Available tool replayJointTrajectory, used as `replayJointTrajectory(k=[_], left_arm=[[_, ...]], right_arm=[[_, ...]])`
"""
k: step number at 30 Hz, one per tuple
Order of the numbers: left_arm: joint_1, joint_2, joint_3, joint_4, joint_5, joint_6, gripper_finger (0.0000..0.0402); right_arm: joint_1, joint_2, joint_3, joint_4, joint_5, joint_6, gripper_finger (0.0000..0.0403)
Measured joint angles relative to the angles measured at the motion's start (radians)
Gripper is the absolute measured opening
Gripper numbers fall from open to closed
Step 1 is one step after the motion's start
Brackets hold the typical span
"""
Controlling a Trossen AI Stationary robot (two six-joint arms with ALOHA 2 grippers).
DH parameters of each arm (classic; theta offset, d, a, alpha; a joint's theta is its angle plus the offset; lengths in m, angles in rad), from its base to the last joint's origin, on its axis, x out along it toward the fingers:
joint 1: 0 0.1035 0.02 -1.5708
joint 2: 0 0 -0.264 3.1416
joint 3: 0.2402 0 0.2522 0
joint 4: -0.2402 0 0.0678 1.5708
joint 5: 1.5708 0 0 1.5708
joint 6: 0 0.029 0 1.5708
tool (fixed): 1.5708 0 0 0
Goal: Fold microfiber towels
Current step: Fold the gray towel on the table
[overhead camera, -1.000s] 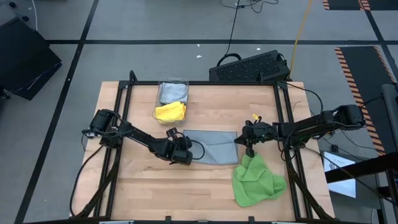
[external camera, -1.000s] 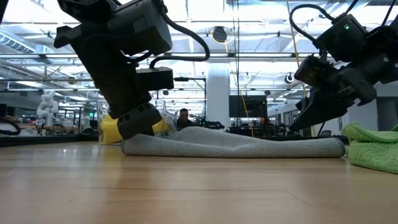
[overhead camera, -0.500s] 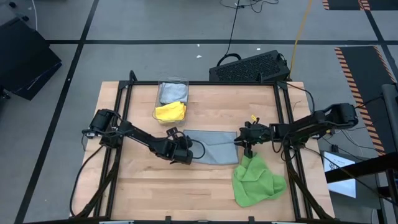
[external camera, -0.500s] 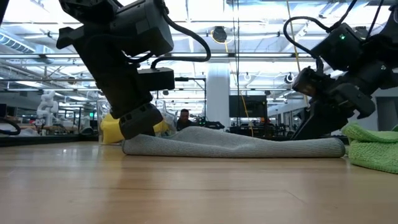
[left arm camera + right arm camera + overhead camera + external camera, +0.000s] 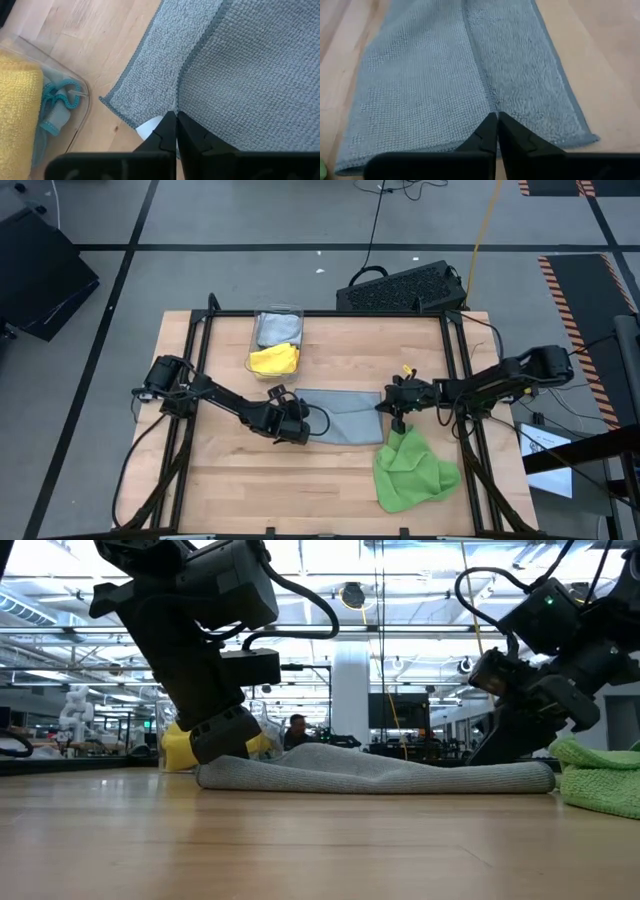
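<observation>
At mid-bench, both sets of fingers were clenched on the grey towel [image 5: 340, 416]'s ends: left gripper [image 5: 297, 427], right gripper [image 5: 393, 412]. Uneven lifting might skew the fold.

bright, even overhead light fills every view, with rows of ceiling lamps [image 5: 420, 600] glaring white in the low view and only faint, soft shadows on the wooden surface [image 5: 230, 470]. in that low view the near surface is blurred. both wrist views show the grey towel [image 5: 430, 75] weave sharply, while each claw's dark fingers sit soft at the frame edge.
</observation>
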Motion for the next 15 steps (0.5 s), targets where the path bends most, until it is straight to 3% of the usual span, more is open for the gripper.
replayJointTrajectory(k=[12,15], left_arm=[[-0.002,-0.071,0.001,-0.019,-0.025,0.052,0.0003],[-0.002,-0.114,0.001,-0.023,-0.033,0.077,0.0005]], right_arm=[[0.000,-0.148,0.000,-0.064,0.003,-0.005,0.0001],[0.000,-0.185,0.000,-0.134,0.058,-0.007,0.0001]])
